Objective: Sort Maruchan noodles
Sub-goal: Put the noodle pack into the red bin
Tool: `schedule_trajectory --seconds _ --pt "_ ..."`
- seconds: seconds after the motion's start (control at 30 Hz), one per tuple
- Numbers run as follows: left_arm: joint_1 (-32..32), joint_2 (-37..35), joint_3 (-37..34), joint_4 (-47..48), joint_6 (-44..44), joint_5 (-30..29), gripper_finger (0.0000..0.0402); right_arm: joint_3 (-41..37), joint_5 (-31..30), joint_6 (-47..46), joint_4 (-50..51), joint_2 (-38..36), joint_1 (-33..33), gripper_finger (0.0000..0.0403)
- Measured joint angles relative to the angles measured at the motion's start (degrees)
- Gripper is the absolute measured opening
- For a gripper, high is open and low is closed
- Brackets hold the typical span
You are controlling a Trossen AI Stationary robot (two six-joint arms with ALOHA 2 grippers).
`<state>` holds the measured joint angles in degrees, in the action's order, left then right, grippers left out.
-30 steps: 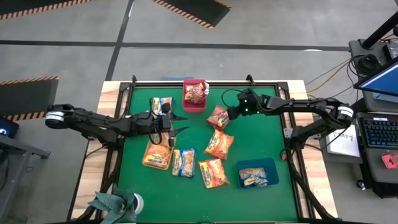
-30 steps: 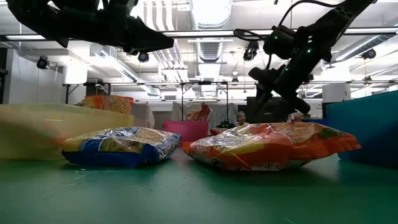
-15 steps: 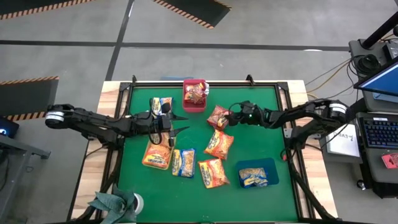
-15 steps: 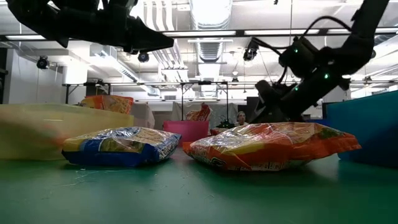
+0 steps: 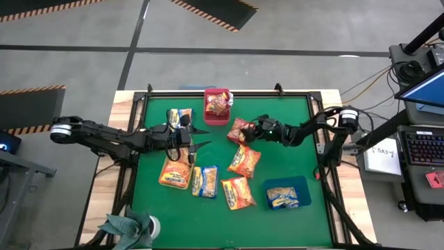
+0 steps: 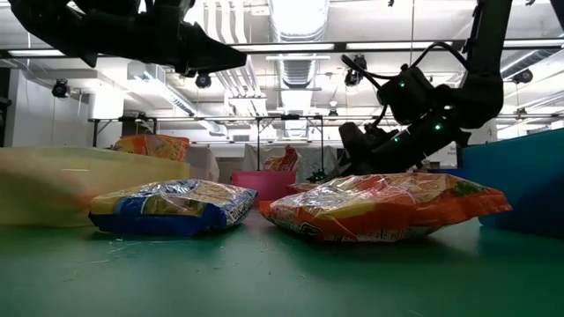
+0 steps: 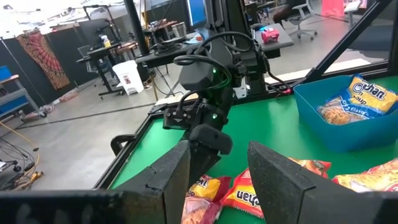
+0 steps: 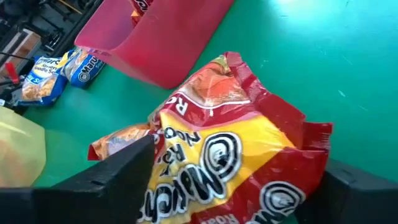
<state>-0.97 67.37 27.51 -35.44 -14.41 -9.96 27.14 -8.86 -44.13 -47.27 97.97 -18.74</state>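
Ramen packets lie scattered on the green table. A dark red packet lies flat near the table's middle; it fills the right wrist view. My right gripper is down at this packet, open, one finger on each side of it. My left gripper hovers open above the table left of centre and holds nothing; the left wrist view shows the gap. Orange packets and blue-and-yellow ones lie flat around them. My right gripper comes at the dark red packet slanting down from the table's right, its open fingers straddling the packet's near end. The packet lies flat on the table. Whether the fingers touch the wrapper I cannot tell.
A red tray at the far edge holds one red packet. A blue tray near the right front holds a blue-and-yellow packet. A yellow-green tray at left front holds an orange packet. A crumpled grey-green cloth lies at the near left corner.
My right gripper has come down and moved toward the table's left, onto the dark red packet, with its arm folding lower. The left arm has kept still.
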Motion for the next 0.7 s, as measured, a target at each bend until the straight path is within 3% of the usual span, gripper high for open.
schedule_trajectory --seconds 0.27,0.5,0.7 --pt "0.02 -0.74 0.0 -1.4 -2.8 -0.68 0.0146 0.0 -0.25 -0.03 0.37 -1.03 -0.01 0.0163" --pt "-0.04 -8.8 0.0 -1.35 -7.64 -15.62 0.0146 -0.03 0.26 2.06 0.42 -4.02 -0.04 0.0029" --pt "-0.04 -18.47 0.0 5.04 -10.6 -16.61 0.0146 -0.05 0.0 5.22 0.53 -11.13 -0.04 0.002"
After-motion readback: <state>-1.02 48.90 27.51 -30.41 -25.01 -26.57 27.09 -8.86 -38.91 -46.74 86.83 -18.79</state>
